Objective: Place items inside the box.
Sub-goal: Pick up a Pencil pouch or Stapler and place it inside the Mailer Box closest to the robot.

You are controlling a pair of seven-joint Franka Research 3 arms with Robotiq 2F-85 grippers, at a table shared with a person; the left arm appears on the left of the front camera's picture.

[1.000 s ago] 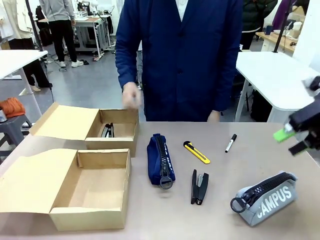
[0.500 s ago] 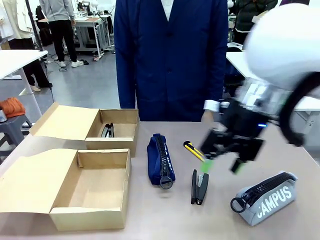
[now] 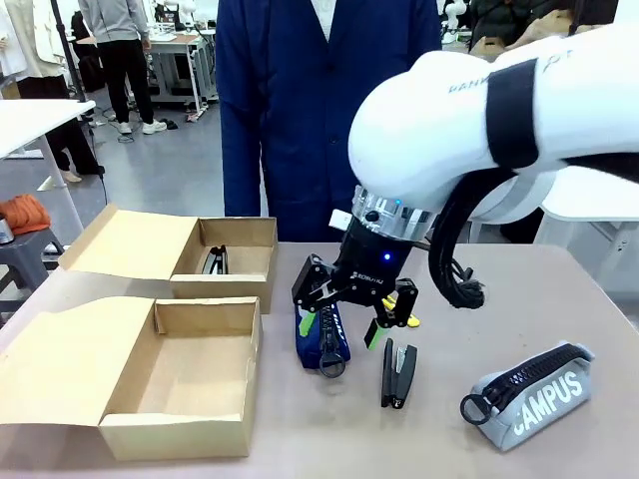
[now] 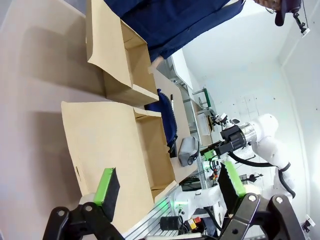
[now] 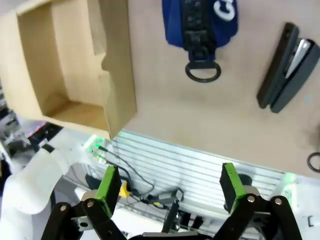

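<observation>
While my right gripper hangs with jaws apart, the navy blue zip pouch lies just beneath it, long axis 12-to-6; this arm's nearer.

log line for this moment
right gripper open near navy pouch | left gripper open | near box empty | stapler, grey pouch on table

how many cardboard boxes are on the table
2. One open brown cardboard box sits at the near left of the table, nothing visible inside. The second open brown cardboard box is right behind it, holding a dark item. The white robot arm hides some tabletop.
</observation>
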